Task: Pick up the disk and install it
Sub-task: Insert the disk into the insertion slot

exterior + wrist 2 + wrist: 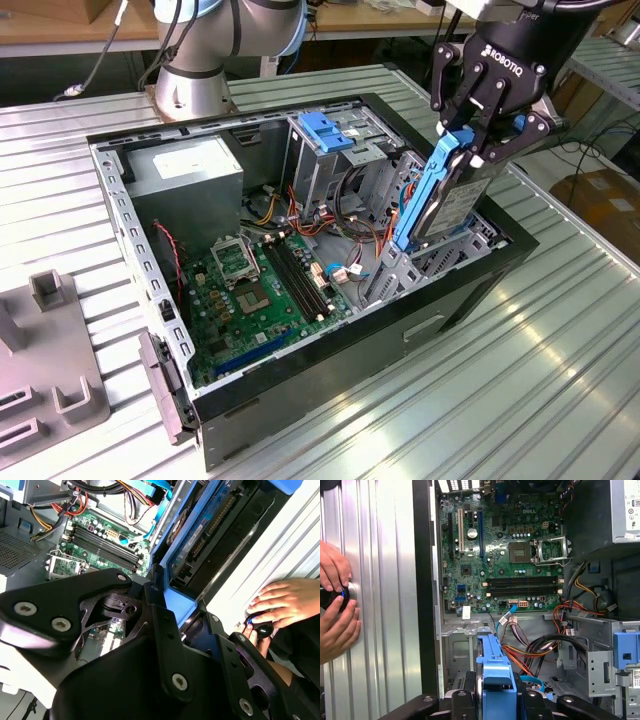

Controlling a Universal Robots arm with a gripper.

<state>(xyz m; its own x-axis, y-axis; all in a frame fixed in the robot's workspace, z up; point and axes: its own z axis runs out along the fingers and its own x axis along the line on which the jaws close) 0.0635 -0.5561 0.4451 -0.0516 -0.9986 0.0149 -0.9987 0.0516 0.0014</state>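
Robot gripper clamped on the disk, which tilts over an open computer case.

In the exterior view the grey, blue-railed disk stands steeply tilted. Its lower end is down in the metal bay at 3 o'clock from the motherboard, and its upper end is pinched in the closed jaws. A fixed blue bracket sits at 1 o'clock and the power supply at 11 o'clock. The case lies on a ribbed metal table. In the first wrist view, a person's hands hold a small black device beside the case.
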